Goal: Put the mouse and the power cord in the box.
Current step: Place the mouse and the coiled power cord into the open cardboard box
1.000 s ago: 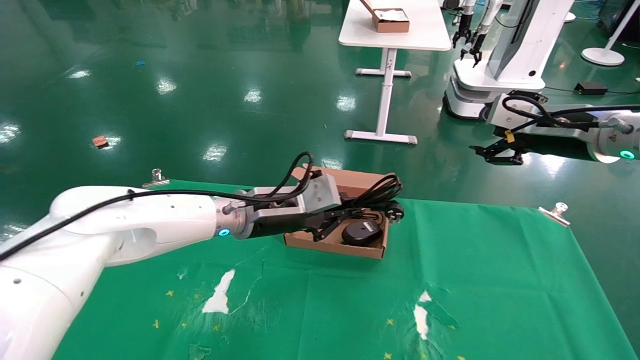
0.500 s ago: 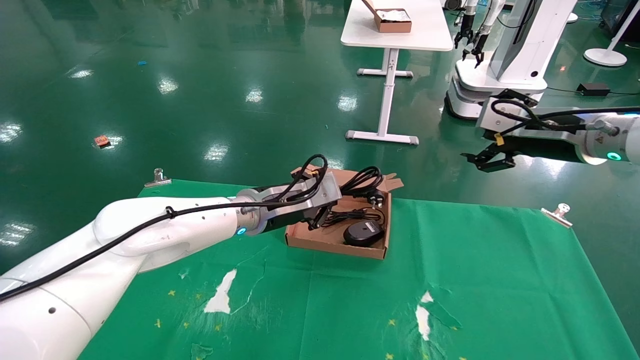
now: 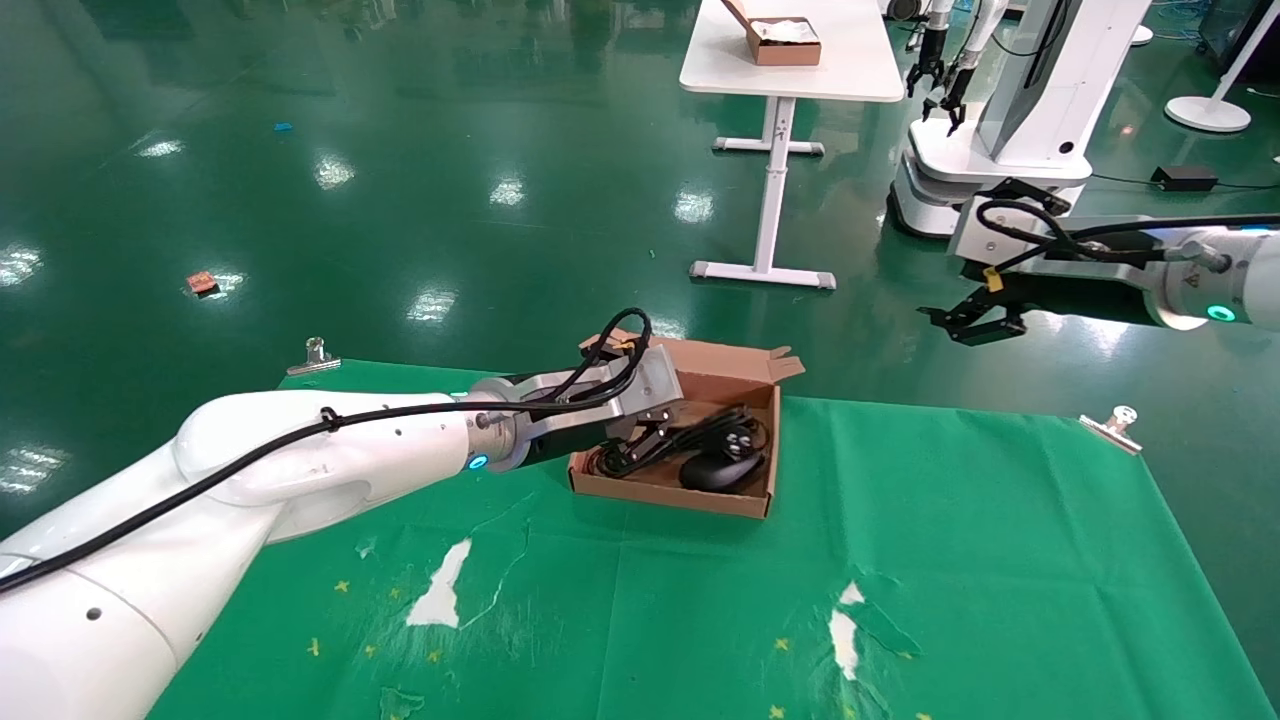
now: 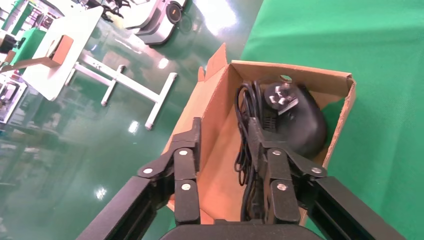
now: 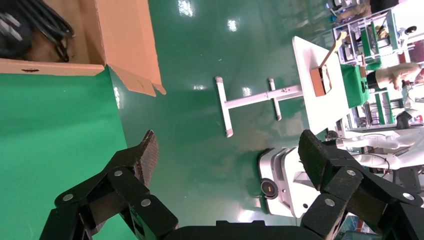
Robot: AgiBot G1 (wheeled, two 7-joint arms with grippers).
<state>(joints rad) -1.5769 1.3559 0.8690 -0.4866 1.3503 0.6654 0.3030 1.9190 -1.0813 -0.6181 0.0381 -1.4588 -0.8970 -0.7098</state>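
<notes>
The brown cardboard box sits at the far middle of the green cloth. Inside it lies the black mouse, and the power cord is coiled over and beside it, its plug resting on the mouse. My left gripper reaches into the box, open; the left wrist view shows the cord loose alongside one of its fingers, with the mouse beyond. My right gripper hangs open over the floor, beyond the table's far right.
The green cloth has white torn patches and metal clips at its far corners. Behind stand a white table bearing another brown box and another robot.
My left gripper drew back toward the box's left side and lowered; the cord, earlier held up at the box's far edge, now lies inside over the mouse. The right arm shifted slightly.
</notes>
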